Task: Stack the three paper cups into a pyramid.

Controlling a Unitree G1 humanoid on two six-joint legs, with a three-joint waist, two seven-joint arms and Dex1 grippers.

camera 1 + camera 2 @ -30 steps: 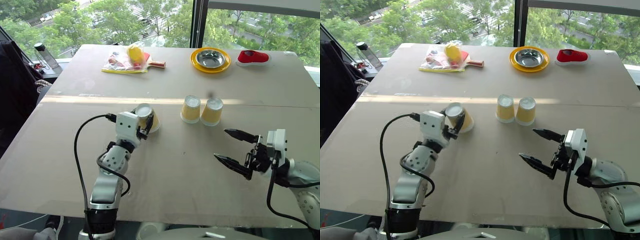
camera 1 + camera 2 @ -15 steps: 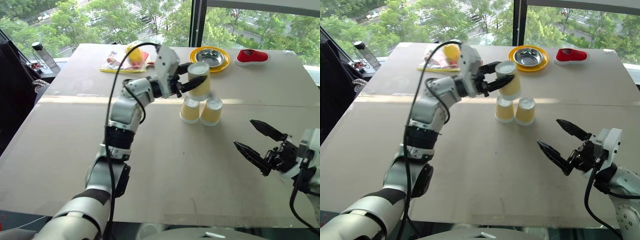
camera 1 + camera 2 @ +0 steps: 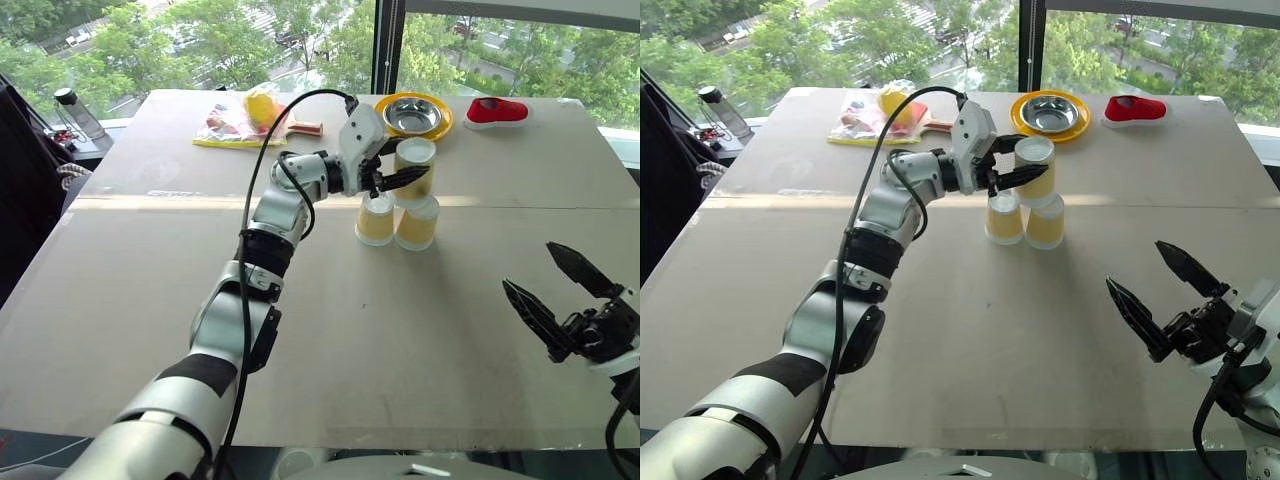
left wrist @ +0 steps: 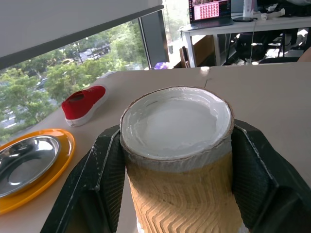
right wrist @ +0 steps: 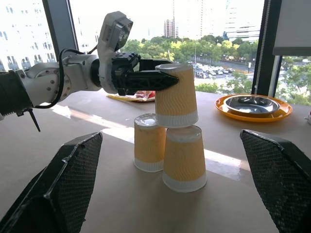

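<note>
Two paper cups (image 3: 376,219) (image 3: 417,223) stand upside down, side by side and touching, in the middle of the table. My left gripper (image 3: 410,178) is shut on the third paper cup (image 3: 414,160), also upside down, and reaches in level from the left. This cup (image 5: 176,97) sits at the top of the pair, more over the right-hand cup (image 5: 184,158) than the other (image 5: 149,142). I cannot tell whether it rests on them. My right gripper (image 3: 527,265) is open and empty, well apart at the near right.
At the far edge are a yellow plate (image 3: 438,122) holding a steel bowl (image 3: 413,115), a red shoe (image 3: 500,110), and a plastic bag (image 3: 245,122) of items beside a paddle. A bottle (image 3: 72,110) stands off the far left corner.
My left gripper lifted the cup from the table's left side and swung it right, up over the two standing cups. My right gripper drew back toward the near right, still open.
</note>
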